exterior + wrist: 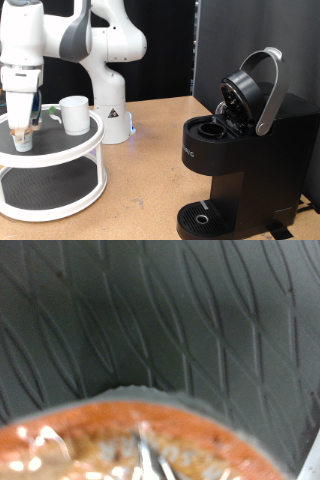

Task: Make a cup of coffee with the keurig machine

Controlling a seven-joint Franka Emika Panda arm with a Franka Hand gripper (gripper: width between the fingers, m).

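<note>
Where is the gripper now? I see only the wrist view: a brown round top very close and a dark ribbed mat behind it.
Observer: The gripper is low over the top shelf of the round white two-tier stand, at the exterior view's left, right at a small pod.
Operator: Is the cup near it?
Observer: Yes. The cup stands upright on the same shelf, to the exterior view's right of the gripper, apart from it.
Operator: Is the keurig machine ready for a pod?
Observer: The keurig machine stands at the exterior view's right with its lid raised, so the pod chamber is open. No cup is on its drip tray.
</note>
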